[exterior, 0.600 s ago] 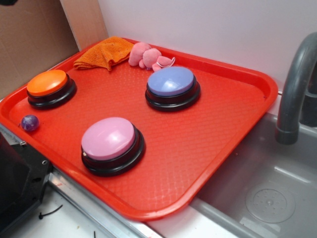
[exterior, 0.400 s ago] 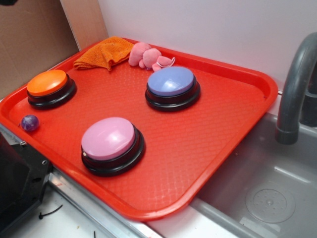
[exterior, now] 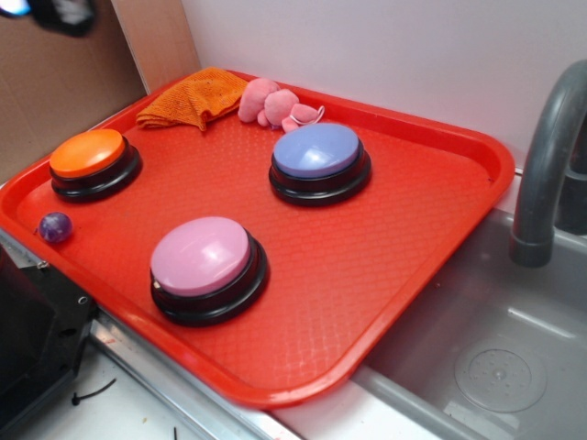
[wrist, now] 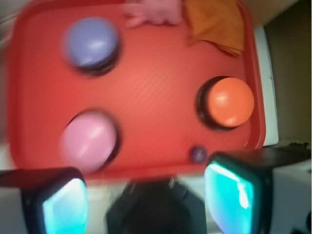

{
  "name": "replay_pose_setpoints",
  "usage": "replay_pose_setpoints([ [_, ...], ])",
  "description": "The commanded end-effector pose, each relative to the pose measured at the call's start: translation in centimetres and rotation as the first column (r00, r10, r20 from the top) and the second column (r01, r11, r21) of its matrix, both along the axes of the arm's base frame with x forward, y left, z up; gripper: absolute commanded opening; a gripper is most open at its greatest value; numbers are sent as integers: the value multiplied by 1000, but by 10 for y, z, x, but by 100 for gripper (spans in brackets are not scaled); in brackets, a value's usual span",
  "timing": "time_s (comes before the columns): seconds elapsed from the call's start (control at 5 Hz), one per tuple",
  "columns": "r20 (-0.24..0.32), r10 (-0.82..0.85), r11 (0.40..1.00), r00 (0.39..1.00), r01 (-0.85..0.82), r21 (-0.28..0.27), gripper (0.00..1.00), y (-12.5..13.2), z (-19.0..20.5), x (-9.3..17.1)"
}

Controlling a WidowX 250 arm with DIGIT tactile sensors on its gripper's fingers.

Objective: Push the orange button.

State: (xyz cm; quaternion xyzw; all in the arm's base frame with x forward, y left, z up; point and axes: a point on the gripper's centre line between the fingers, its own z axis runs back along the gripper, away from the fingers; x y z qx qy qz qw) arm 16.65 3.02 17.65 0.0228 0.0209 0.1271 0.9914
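The orange button [exterior: 88, 153] [wrist: 230, 101], a glossy orange dome on a black base, sits at the left end of the red tray [exterior: 431, 206]. My gripper [exterior: 50, 11] shows only as a blurred dark shape at the top left corner of the exterior view, high above and to the near side of the button. In the wrist view its two cyan-padded fingers [wrist: 234, 197] stand wide apart at the bottom edge, open with nothing between them; the gripper [wrist: 148, 202] hangs over the tray's near edge, well clear of the button.
A pink-domed button [exterior: 202, 257] and a lavender-blue one [exterior: 318, 151] also stand on the tray. An orange cloth [exterior: 193, 96], a pink plush toy [exterior: 275, 104] and a small purple ball [exterior: 54, 225] lie there too. A grey sink [exterior: 486, 357] and faucet [exterior: 550, 156] are at the right.
My gripper has come into the top left corner of the exterior view, moving right and down. Nothing on the tray has moved.
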Motion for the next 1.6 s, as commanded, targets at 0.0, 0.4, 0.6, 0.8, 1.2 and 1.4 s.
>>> replay_pose_setpoints([
  [0.0, 21, 225, 974, 974, -226, 24, 100, 68, -43, 36],
  [0.4, 64, 307, 951, 950, -309, 30, 100, 109, -82, 19],
  [0.6, 89, 282, 958, 955, -285, 24, 100, 120, -96, 17],
  [0.8, 57, 252, 967, 966, -253, 7, 100, 126, -118, 23],
  [1.2, 3, 257, 966, 966, -257, 20, 100, 123, -128, 26],
  [1.4, 16, 240, 970, 971, -241, 29, 100, 117, -114, 25],
])
